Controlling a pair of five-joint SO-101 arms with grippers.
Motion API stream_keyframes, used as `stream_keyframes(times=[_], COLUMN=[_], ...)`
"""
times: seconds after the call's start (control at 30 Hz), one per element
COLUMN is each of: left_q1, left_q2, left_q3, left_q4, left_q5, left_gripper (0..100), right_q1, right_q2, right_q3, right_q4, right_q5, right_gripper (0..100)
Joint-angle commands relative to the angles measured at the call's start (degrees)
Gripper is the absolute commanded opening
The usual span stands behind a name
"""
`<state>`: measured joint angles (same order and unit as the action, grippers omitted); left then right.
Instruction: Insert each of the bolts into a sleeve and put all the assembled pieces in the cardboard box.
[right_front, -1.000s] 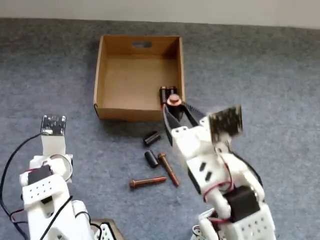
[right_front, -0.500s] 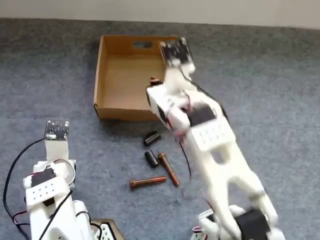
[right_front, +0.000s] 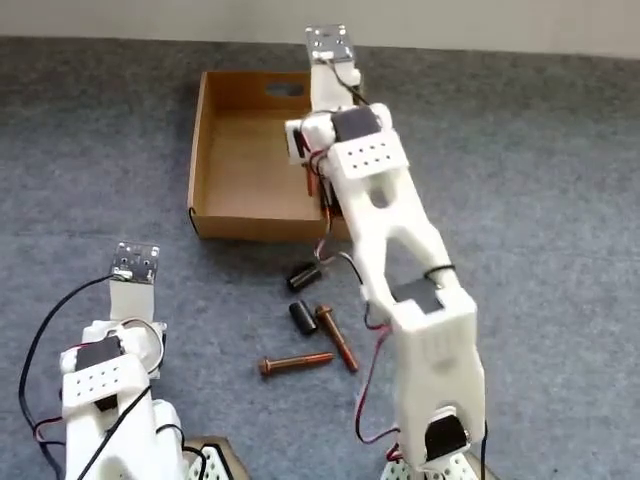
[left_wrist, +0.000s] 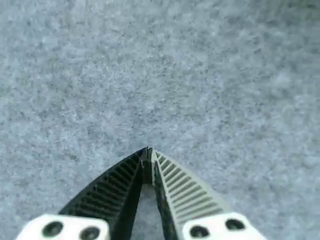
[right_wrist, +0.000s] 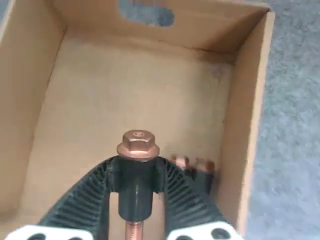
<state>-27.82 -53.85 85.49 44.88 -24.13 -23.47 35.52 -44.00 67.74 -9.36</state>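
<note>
My right gripper (right_wrist: 136, 163) is shut on a black sleeve (right_wrist: 134, 189) with a copper bolt (right_wrist: 138, 145) through it, head pointing away from the wrist. It hangs over the floor of the cardboard box (right_wrist: 250, 125), near the right wall. Two other assembled pieces lie in the box corner beside it. In the high view the right arm (right_front: 365, 170) stretches over the box (right_front: 203, 150). Two loose sleeves (right_front: 303, 275) (right_front: 302, 317) and two loose bolts (right_front: 336, 338) (right_front: 296, 363) lie on the carpet in front of the box. My left gripper (left_wrist: 148, 153) is shut and empty above bare carpet.
The left arm (right_front: 105, 370) stands at the front left, well away from the box and the loose parts. Grey carpet (right_front: 540, 200) lies open to the right of the box and at the far left.
The right arm has swung forward from the box's front rim to over its inside, carrying the bolt and sleeve. The left arm has shifted only slightly.
</note>
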Motion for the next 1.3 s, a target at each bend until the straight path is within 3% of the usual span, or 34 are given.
stream_keyframes(times=[0.0, 0.47, 0.93, 1.13, 1.27], left_q1=[1.2, 1.2, 1.2, 1.2, 1.2], left_q2=[-0.4, -0.4, -0.4, -0.4, -0.4], left_q3=[-0.2, -0.1, -0.1, -0.1, 0.0], left_q4=[-0.8, -0.8, -0.8, -0.8, -0.8], left_q5=[-0.3, -0.3, -0.3, -0.3, -0.3], left_gripper=[1, 1, 1, 1, 1], right_q1=[0.7, 0.7, 0.7, 0.8, 1.3], right_q2=[8.1, 31.5, 37.1, 34.9, 31.6], right_q3=[-16.0, -41.5, -42.2, -43.6, -49.6], right_q4=[2.0, 16.7, 20.6, 23.3, 26.7], right_q5=[-2.5, -1.6, -1.8, -1.7, -1.5], right_gripper=[0.6, 0.6, 1.2, 12.5, 13.9])
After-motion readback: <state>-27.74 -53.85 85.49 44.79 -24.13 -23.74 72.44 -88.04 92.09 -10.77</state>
